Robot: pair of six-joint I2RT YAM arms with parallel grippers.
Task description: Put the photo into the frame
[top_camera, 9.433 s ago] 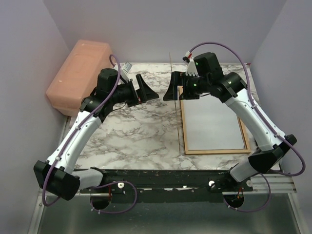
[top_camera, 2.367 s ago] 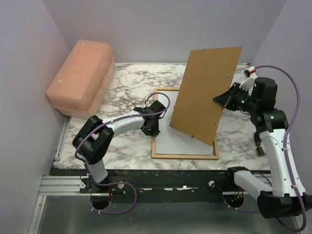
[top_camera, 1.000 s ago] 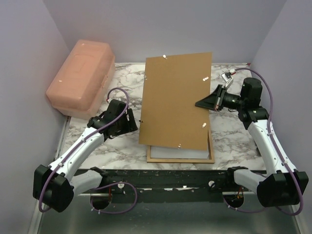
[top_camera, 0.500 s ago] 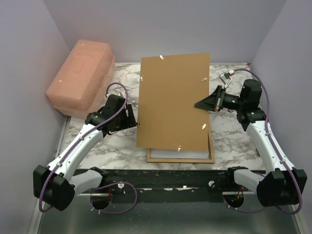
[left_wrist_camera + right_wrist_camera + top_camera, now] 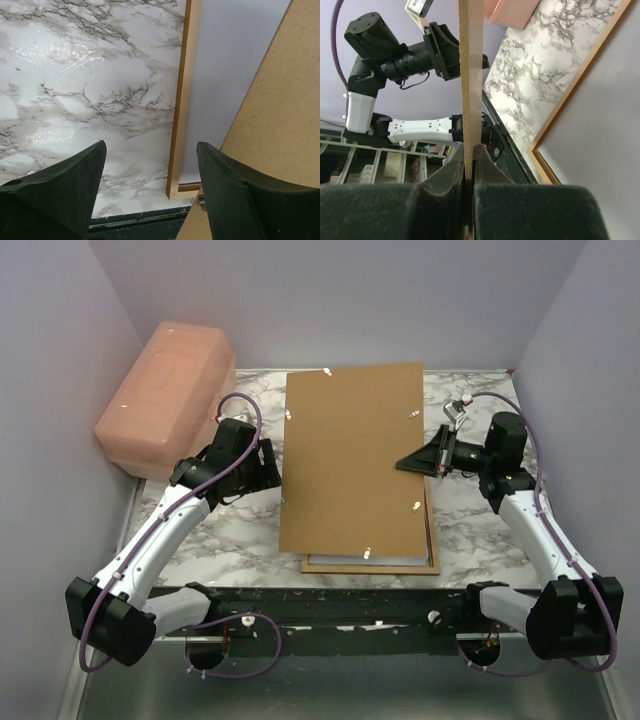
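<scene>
Fingers (image 5: 75, 180) of my left gripper (image 5: 150, 150) are wide open and hold nothing, up by the left side of the frame (image 5: 182, 100). It lies flat on the table (image 5: 75, 75) with a pale sheet (image 5: 225, 60) inside. On the right, my right gripper (image 5: 469, 160) pinches tight on the right edge of the brown board (image 5: 350, 460), which leans over the frame.

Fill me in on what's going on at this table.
The right pincer is shut on the edge of a brown backing board and holds it raised over the frame. The frame lies flat on the marble table with a pale sheet inside it. The left pincer is open beside the board's left edge and grips nothing. The board is not yet seated in the frame.
</scene>
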